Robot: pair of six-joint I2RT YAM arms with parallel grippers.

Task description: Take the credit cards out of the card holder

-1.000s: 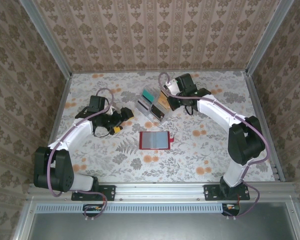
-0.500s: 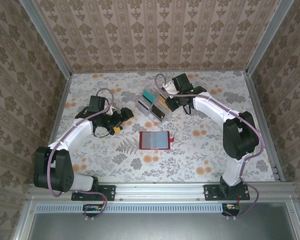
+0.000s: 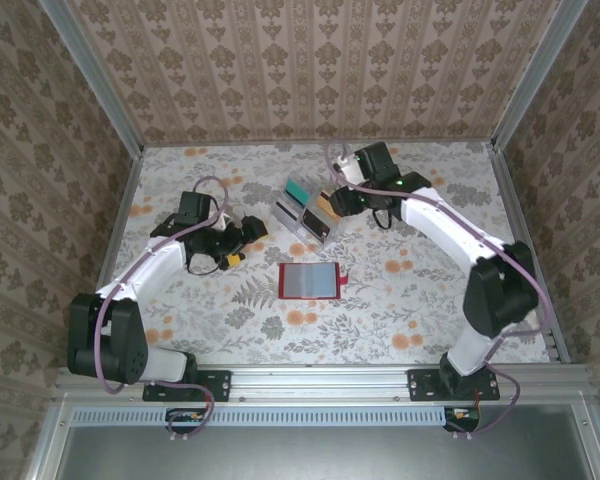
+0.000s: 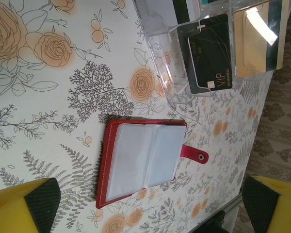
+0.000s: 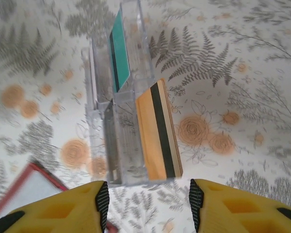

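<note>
The red card holder (image 3: 308, 281) lies open and flat in the middle of the table, its red tab (image 4: 194, 154) pointing right. Its pale blue-grey sleeves (image 4: 143, 158) face up; no credit cards lie in them. My left gripper (image 3: 246, 241) hovers left of the holder, wide open, with nothing between its yellow fingers (image 4: 36, 204). My right gripper (image 3: 337, 201) is open just off the end of the clear rack (image 5: 121, 145). An orange card with a black stripe (image 5: 157, 131) stands in that rack just beyond my empty right gripper (image 5: 149, 206).
The clear rack (image 3: 302, 211) stands behind the holder and also holds a teal card (image 5: 120, 51) and a black VIP card (image 4: 208, 58). Patterned walls and metal rails close in the floral table (image 3: 400, 300) at the back and sides.
The right gripper has gone from shut to open beside the rack, and the orange card stays in the rack. The right arm's elbow has shifted. The left arm and holder have not moved.
</note>
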